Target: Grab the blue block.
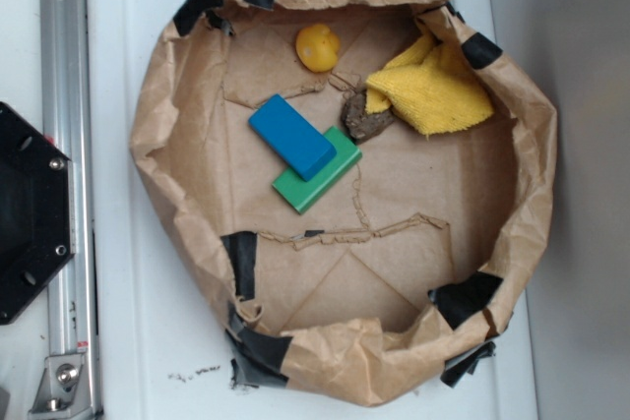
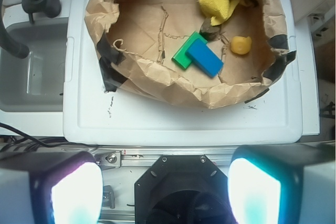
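From my seat the job looks untouched: the gripper [image 2: 165, 187] sits at the near edge of the wrist view with its two pads [image 2: 76, 192] spread wide and nothing between them, hanging back over the black base plate [image 1: 30, 213] and well apart from anything it has to pick. So I judge the whole task is left to do: travel out over the paper rim, come down on the block, close and lift. Past the base comes the metal rail [image 1: 64, 145], then the white desk [image 2: 173, 121], and on it the one container, a shallow brown paper bowl [image 1: 177, 115] with a crumpled rolled rim patched with black tape. Taking that bowl as my landmark, the blue block [image 1: 291, 137] lies flat a little toward the rail side of its middle, resting on top of the green block [image 1: 325, 179] and overlapping it, so that both of the green block's ends show from under it. That stacking means I may disturb the green one when I grip. Further into the bowl, just beyond the two blocks, a small brown lump [image 1: 366, 117] sits touching the corner of a yellow cloth [image 1: 433, 90] that is bunched against the far wall. A yellow ball [image 1: 318, 47] rests alone near the wall to one side of them, apart from the blue block.
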Available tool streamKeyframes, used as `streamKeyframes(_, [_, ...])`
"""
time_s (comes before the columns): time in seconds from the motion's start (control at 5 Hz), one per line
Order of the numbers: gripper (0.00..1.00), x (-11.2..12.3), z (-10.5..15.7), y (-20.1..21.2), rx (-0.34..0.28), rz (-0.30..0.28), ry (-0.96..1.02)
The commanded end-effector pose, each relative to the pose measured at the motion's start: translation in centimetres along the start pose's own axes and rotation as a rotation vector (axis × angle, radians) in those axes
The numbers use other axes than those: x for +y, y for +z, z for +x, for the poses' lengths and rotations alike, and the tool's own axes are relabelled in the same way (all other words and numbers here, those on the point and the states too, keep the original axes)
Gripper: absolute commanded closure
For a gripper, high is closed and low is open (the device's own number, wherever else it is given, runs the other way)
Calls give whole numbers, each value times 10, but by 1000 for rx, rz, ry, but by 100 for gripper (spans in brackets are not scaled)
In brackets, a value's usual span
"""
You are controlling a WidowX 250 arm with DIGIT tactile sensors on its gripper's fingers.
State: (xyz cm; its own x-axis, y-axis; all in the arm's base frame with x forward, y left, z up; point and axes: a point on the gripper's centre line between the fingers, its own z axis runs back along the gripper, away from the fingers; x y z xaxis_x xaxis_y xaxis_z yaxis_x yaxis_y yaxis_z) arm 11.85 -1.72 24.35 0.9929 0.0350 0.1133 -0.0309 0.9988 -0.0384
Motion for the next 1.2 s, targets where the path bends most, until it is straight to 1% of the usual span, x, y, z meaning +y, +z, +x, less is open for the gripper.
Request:
streamKeyframes(0.0, [0,0,0,0,0,0,0])
streamKeyframes(0.2, [0,8,49,-12,-24,17,-107])
streamKeyframes(0.4, [0,9,96,-50,-15,47,-238])
streamKeyframes(0.6, [0,19,127,-107,64,87,-373])
streamKeyframes(0.8, [0,39,117,-157,152,30,-466])
streamKeyframes(1.0, [0,63,98,-178,158,10,-529])
